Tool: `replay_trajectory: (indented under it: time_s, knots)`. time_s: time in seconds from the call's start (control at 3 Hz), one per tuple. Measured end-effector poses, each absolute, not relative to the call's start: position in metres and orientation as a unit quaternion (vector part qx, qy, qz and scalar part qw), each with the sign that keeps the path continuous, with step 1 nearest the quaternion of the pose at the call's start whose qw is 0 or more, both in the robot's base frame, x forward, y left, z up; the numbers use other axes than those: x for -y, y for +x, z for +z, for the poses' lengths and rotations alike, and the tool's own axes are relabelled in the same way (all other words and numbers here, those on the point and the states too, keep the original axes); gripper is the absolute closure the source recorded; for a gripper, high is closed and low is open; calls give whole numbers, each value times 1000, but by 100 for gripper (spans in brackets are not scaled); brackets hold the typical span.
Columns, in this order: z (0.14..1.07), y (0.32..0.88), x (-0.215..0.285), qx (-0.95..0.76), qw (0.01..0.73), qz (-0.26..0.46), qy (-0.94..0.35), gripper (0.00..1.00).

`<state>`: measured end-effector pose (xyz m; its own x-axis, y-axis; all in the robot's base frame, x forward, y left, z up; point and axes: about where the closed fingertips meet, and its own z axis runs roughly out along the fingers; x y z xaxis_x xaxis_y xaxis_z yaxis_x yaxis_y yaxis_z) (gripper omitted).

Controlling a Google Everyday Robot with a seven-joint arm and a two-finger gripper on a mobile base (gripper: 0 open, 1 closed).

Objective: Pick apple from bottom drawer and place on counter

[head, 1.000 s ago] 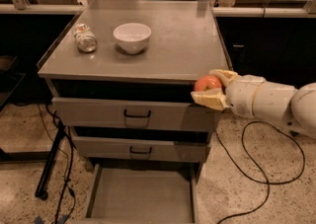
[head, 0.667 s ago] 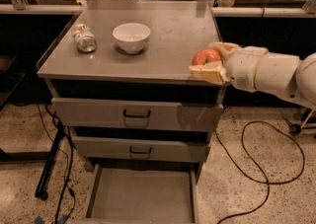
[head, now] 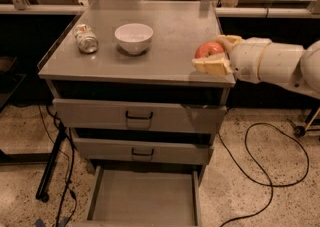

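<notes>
Placing step, as I judge it. Over the counter (head: 165, 56), at its right front corner, the apple (head: 209, 49) sits clamped in my gripper (head: 216, 53), whose jaws are narrowed to the fruit's width. I would carry it inward from the rim, lower it until it rests, then release gently lest it roll. Containers: jar (head: 86, 39) on its side, contents unseen; white bowl (head: 133, 37), empty; bottom drawer (head: 142, 201), pulled out, nothing visible in its tray.

gripper (head: 210, 53) with apple (head: 207, 48) over right edge of counter (head: 170, 36), bowl (head: 133, 37) then jar (head: 86, 39) to its left, bottom drawer (head: 142, 202) below
</notes>
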<state>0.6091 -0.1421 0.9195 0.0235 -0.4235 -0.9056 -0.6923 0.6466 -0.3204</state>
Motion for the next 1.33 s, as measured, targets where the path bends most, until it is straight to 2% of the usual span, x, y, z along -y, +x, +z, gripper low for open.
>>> replay_trajectory:
  time_s: [0.67, 1.33]
  knots:
    - [948, 672, 134, -687, 566, 118, -441, 100]
    - [918, 695, 124, -701, 505, 142, -484, 100]
